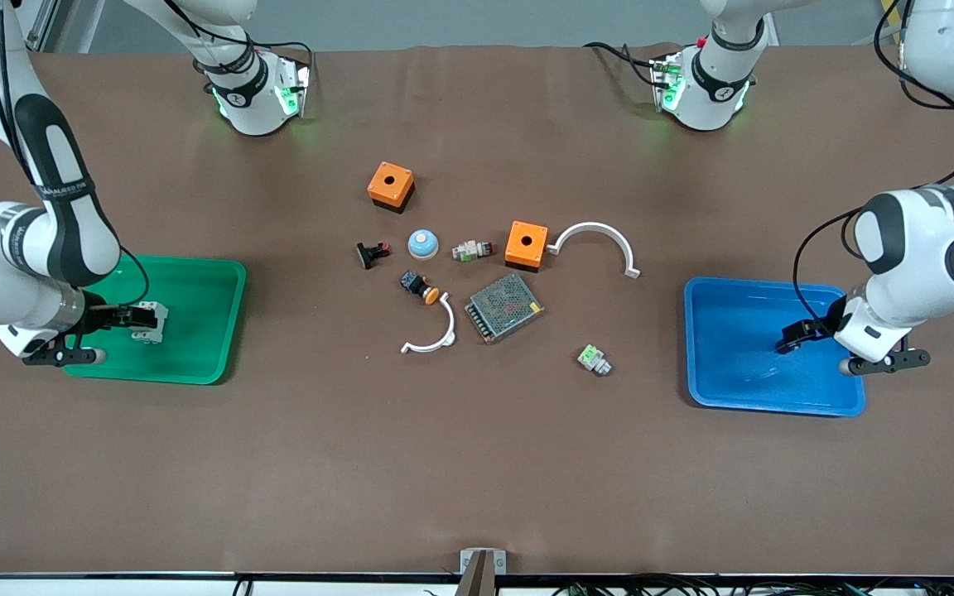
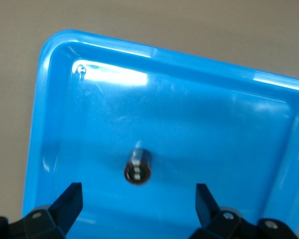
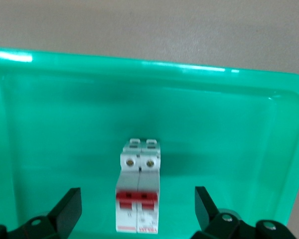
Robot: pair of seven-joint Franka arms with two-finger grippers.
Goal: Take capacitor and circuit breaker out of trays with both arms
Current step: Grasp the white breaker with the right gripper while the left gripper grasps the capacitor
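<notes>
Left gripper [image 2: 137,201] released, fingers wide over blue tray [image 2: 214,129]; capacitor [image 2: 137,167] lies between them. Right gripper [image 3: 137,209] released over green tray [image 3: 50,129]; breaker [image 3: 138,191] between fingers, wholly in view.

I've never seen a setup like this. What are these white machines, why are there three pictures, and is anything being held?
They are two robot arms at a brown table. One picture looks down from a high camera; the others come from cameras on each wrist. The left gripper is open over the blue tray, where the capacitor lies. The right gripper is open over the green tray, around the breaker. Nothing is held. Spare parts, including two orange boxes, lie mid-table.
</notes>
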